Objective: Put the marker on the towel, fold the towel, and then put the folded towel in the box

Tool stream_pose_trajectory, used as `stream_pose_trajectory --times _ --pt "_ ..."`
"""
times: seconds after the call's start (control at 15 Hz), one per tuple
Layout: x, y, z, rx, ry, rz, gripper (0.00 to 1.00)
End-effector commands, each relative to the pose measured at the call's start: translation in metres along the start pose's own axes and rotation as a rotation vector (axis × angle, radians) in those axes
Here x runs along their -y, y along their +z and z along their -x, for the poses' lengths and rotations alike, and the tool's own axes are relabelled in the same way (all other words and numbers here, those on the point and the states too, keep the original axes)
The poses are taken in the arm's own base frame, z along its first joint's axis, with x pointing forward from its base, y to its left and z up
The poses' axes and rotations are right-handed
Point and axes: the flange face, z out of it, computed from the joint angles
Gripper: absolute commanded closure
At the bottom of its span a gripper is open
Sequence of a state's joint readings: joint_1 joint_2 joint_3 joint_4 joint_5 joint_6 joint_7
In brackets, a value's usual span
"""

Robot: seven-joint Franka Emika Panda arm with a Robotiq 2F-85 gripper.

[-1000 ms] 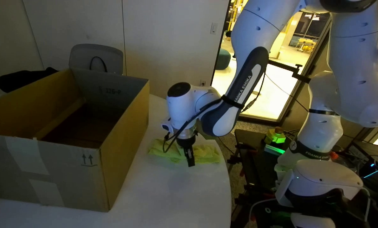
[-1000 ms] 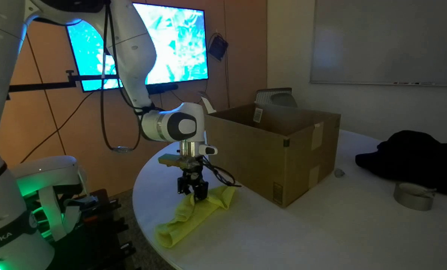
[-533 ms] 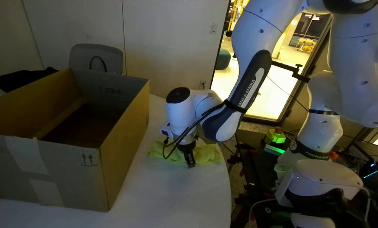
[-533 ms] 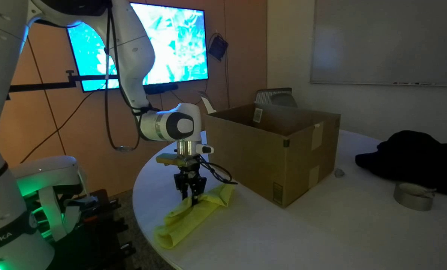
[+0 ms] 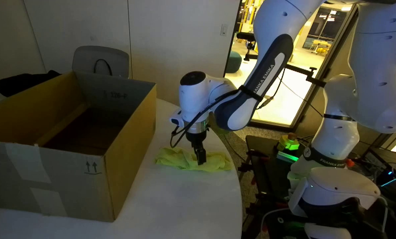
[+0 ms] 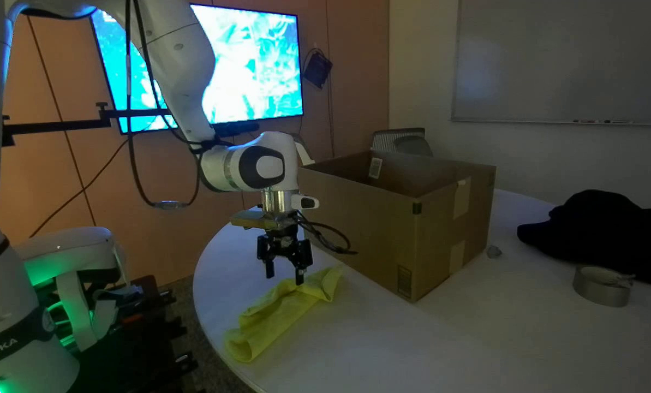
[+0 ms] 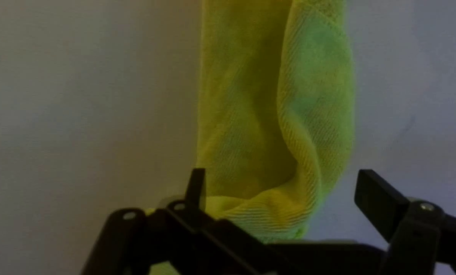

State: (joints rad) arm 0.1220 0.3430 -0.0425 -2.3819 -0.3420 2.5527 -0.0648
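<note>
Wrist view: gripper [image 7: 281, 172], one, hung with its jaws wide apart over a yellow-green towel [image 7: 235, 114]. In both exterior views: towel lay loosely folded on the white surface [image 6: 467, 349], just beside an upright, open-topped cardboard box [image 6: 358, 218]. In an exterior view: one grey roll [image 6: 601, 292], near black fabric [image 6: 609, 234].

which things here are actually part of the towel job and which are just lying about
Part of the job:
yellow-green towel, folded over
cardboard box, open on top
tool, open above the towel
marker, not visible here

Just lying about:
tape-like grey roll
black bundle, perhaps cloth
small grey lump near the box
</note>
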Motion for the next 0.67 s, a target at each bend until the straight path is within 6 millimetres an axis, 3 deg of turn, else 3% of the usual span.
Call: stream_pose_trajectory --times 0.0,0.6 --pt "-0.015 -0.003 0.013 -0.025 -0.066 -0.001 0.0" --pt "-0.015 0.046 0.011 -0.081 -0.098 -0.09 0.0"
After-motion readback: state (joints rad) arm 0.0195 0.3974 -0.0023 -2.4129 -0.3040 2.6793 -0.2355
